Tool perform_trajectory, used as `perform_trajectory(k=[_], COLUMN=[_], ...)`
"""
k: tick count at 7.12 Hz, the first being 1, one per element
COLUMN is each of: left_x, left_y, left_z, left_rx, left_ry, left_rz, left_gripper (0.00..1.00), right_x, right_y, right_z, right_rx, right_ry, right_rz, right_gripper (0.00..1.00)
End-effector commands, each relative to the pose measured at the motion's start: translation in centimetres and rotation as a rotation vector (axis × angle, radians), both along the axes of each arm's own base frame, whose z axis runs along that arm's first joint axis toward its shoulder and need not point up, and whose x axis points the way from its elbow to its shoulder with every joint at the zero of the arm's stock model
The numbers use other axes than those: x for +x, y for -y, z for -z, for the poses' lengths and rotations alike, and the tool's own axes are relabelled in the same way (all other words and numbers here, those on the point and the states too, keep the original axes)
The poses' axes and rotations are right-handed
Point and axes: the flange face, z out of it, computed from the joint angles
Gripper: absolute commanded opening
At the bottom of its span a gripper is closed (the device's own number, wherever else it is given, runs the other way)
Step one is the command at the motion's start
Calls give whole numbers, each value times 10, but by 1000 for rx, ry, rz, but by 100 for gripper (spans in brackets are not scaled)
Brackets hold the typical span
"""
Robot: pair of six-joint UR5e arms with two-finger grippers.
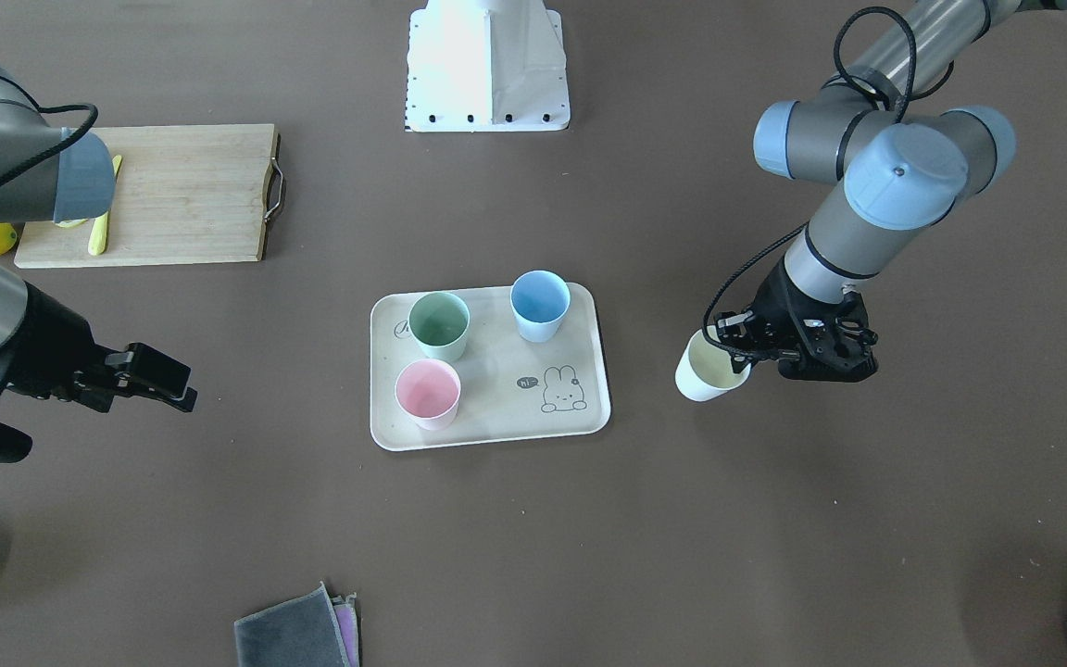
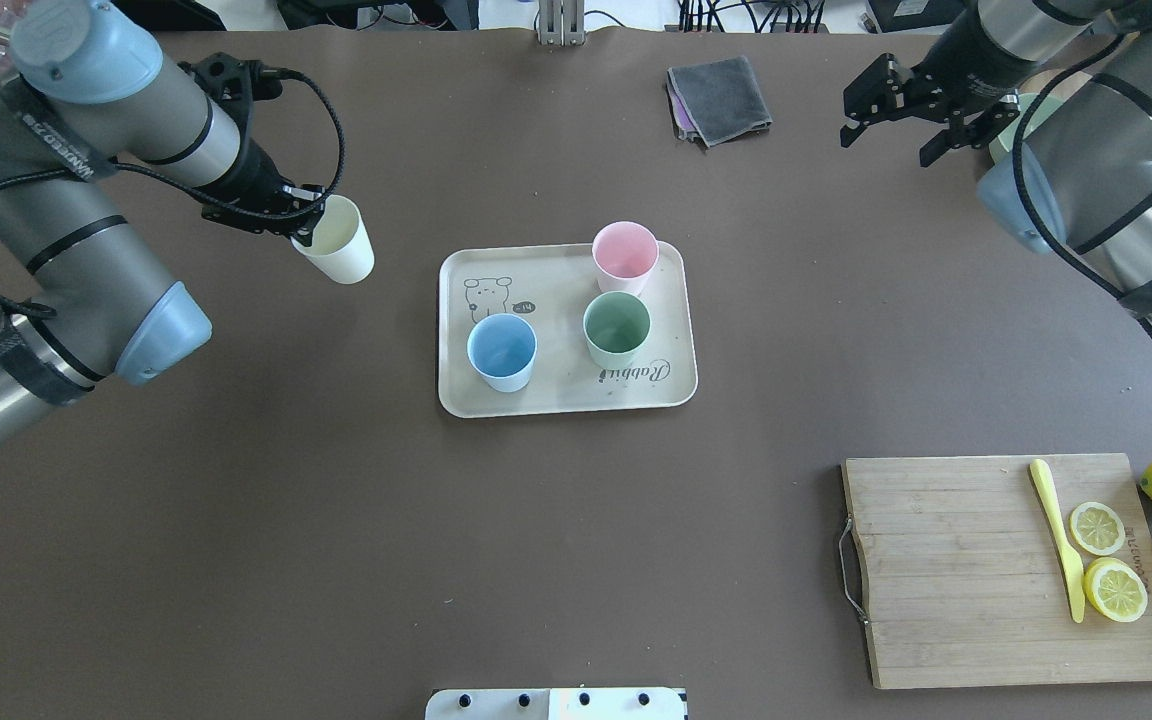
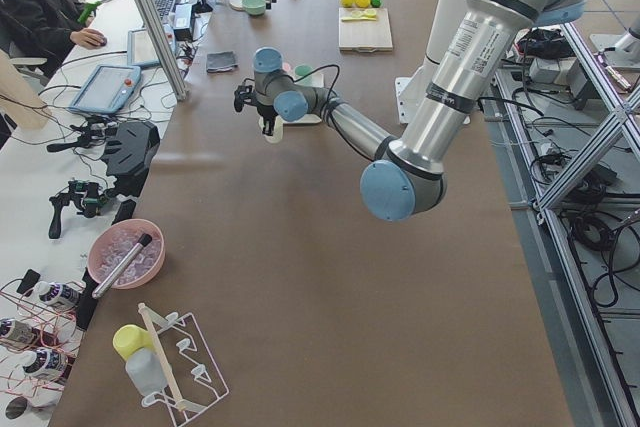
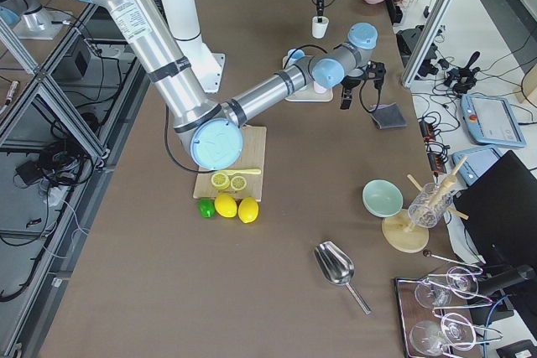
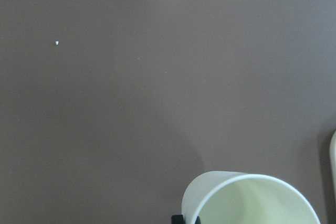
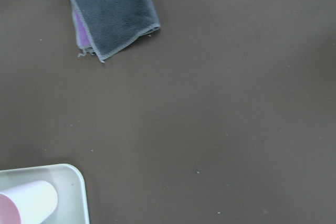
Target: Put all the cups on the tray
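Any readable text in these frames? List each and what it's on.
"Rabbit": script on the tray.
"Hi": speech bubble beside the tray's rabbit drawing; small, likely reading.
Left arm strap label: blurred, unreadable.
Cutting board edge mark: too small to read.

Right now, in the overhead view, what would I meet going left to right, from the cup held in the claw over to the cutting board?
cream cup → blue cup → green cup → grey cloth → cutting board
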Motion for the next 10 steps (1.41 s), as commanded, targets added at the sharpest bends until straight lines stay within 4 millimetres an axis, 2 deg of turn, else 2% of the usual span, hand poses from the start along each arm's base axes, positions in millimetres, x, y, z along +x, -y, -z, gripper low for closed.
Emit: perform_trajectory(k=[1,3,4,5,6,7,8,9,10], left_x=[42,97,113,116,122,130,137,150,155], left_y=[-15,-44,-44,-42,-37,-29,-24,-28,-28], left_z=[47,79,85,85,84,86,84,79,74], left_rx=[-50,-56,-53,-55,-67,-73,-69,-50,-48], left_ry=[-30,-37,-28,-26,-19,-12,4,19,20], left_rz=[8,25,28,30,35,37,52,60,57], left_gripper=[0,0,0,0,0,0,0,0,0], right_x=[41,61,72,89,96,111,133,148,163], right_y=[-25,-22,-20,-24,-21,-18,-22,-22,-22], right_z=[-58,-72,-78,-91,-102,-107,-135,-139,-143], right_rx=[58,117,110,124,133,173,108,122,126], right_ry=[-49,-111,-119,-117,-147,-184,-217,-222,-229], right_rz=[29,12,-8,-30,-50,-36,-45,-19,11], right_gripper=[100,100,100,100,100,100,100,100,100])
